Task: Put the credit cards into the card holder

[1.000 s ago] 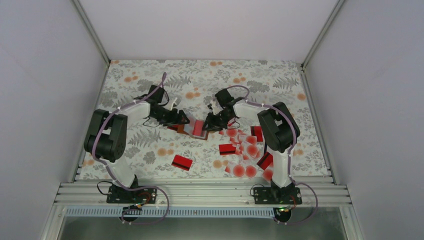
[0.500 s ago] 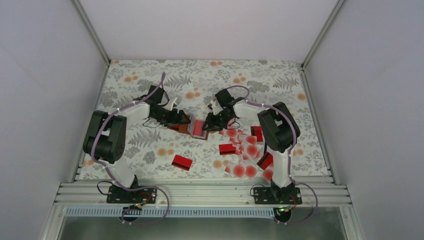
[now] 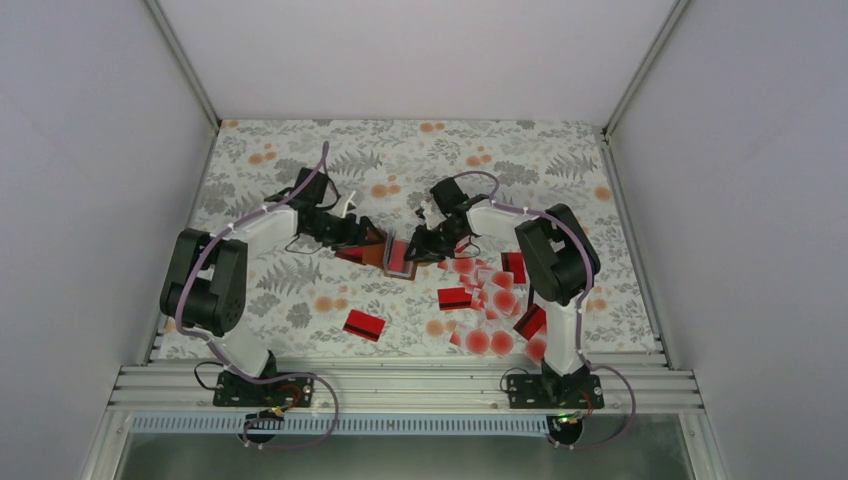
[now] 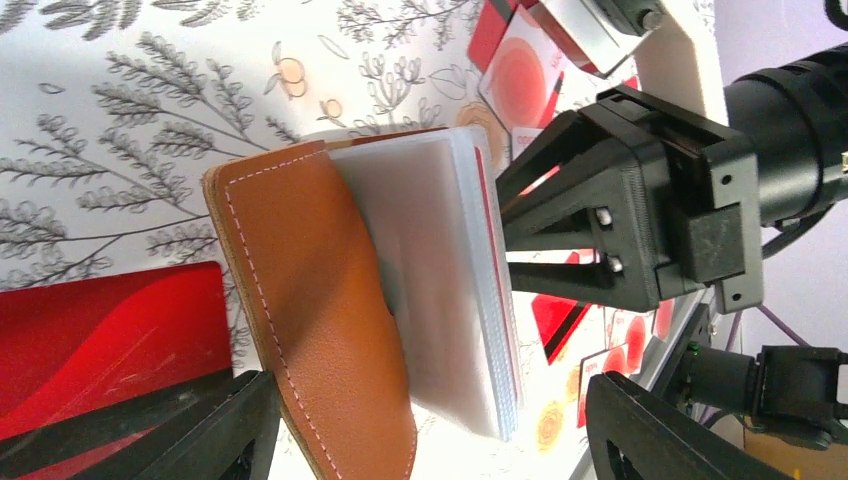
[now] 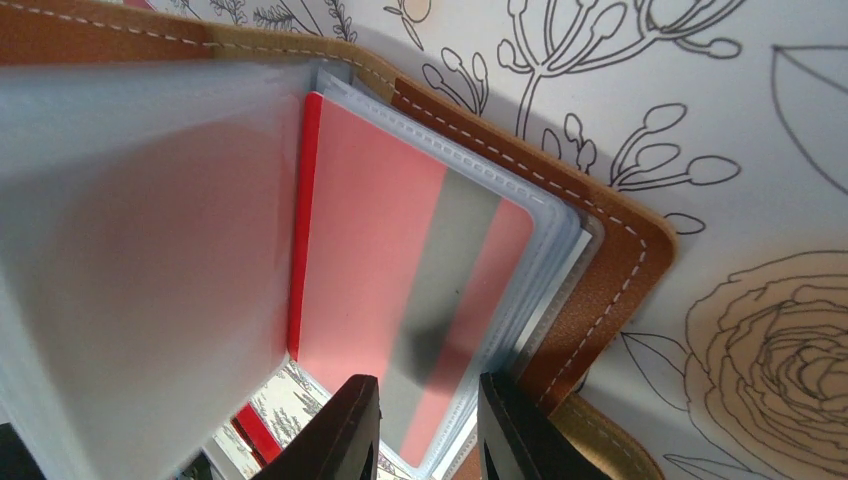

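The brown leather card holder (image 3: 385,258) lies open mid-table, its clear sleeves fanned up. In the left wrist view its brown cover (image 4: 320,300) and the sleeves (image 4: 440,280) sit between my left gripper's (image 4: 430,440) wide-open jaws. My left gripper (image 3: 365,238) is at the holder's left side. My right gripper (image 3: 418,248) is at its right side, its fingers a narrow gap apart over a sleeve holding a red credit card with a grey stripe (image 5: 400,280). The right gripper (image 5: 425,440) grips nothing that I can see. The brown cover (image 5: 600,290) lies under the sleeves.
Several loose credit cards (image 3: 490,300), red ones and whitish ones with red dots, lie scattered in front of the right arm. One red card (image 3: 364,325) lies alone near the front. Another red card (image 4: 100,320) lies just left of the holder. The table has a floral cloth.
My left arm has shifted slightly, raising its gripper a little at the holder's left cover. The right gripper has stayed at the sleeves.
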Tool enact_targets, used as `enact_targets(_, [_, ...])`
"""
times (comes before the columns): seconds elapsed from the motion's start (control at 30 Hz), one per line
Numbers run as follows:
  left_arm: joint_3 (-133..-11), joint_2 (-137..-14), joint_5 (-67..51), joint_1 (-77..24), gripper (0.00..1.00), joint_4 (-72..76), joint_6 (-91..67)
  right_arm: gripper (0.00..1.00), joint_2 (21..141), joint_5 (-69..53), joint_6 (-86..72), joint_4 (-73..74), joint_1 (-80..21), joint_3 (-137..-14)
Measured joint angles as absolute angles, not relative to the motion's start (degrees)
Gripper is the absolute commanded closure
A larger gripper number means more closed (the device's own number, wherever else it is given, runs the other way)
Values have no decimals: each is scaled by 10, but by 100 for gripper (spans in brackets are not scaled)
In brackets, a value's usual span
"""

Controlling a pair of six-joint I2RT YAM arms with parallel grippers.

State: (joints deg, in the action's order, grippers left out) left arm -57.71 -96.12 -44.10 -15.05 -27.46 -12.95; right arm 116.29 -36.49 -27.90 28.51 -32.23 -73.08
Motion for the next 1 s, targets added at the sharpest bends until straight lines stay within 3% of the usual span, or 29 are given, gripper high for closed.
enact_targets(1.0, [-638,-1010,-455,-269,24,-241,-187,73,1153,-295,-262,368,-325,-781])
